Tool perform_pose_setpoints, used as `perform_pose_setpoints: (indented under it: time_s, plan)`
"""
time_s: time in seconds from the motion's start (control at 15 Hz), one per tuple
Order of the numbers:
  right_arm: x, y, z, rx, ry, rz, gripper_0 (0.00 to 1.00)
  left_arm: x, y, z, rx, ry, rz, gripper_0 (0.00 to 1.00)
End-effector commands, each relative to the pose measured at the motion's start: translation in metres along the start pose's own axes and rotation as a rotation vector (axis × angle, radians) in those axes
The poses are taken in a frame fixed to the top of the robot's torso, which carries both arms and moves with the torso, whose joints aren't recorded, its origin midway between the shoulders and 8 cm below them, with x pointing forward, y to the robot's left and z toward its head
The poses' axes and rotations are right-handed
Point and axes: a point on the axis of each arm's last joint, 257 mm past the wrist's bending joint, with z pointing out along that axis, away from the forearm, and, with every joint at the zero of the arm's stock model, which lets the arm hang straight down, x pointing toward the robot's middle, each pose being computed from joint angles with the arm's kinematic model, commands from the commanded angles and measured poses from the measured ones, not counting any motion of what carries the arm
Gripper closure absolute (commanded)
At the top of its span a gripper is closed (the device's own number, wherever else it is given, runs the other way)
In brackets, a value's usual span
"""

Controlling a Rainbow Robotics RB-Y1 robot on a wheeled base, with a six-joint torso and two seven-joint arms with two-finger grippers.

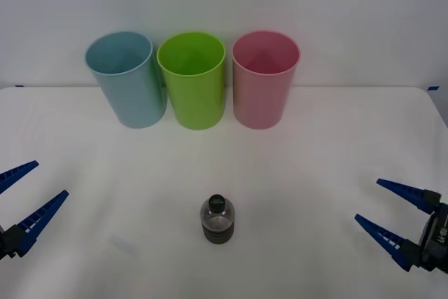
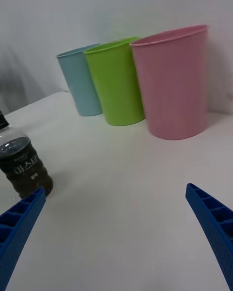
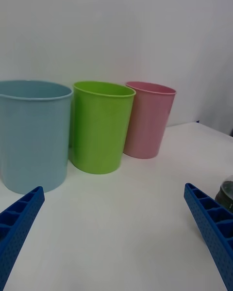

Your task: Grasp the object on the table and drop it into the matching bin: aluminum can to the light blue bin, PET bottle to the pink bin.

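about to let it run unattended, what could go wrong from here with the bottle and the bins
1. The PET bottle is small and stands upright on the table; either open gripper, left or right, closing off-centre might tip it.
2. The pink bin stands right beside the lime green bin, so a drop slightly off could land in the wrong one.
3. The bins are tall; a low carry might knock the pink rim.

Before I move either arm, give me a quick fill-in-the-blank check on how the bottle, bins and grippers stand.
1. The PET bottle stands ____ on the table.
2. The lime green bin sits between the light blue bin and the ____ bin.
3. The left gripper and right gripper both have fingers ____.

Missing words: upright; pink; open
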Motion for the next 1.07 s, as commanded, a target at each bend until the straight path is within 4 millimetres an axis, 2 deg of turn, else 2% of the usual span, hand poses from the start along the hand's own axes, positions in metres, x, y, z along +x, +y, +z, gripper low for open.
perform_pose_setpoints:
  time_s: [0.07,0.6,1.07]
  plan:
    - [0.014,0.018,0.02,-0.068,0.027,-0.019,0.0,0.0,0.0,0.0,0.0,0.0,0.0,0.0]
    - [0.042,0.08,0.079,-0.265,0.068,-0.088,0.0,0.0,0.0,0.0,0.0,0.0,0.0,0.0]
    - [0.06,0.119,0.129,-0.333,0.082,-0.147,0.0,0.0,0.0,0.0,0.0,0.0,0.0,0.0]
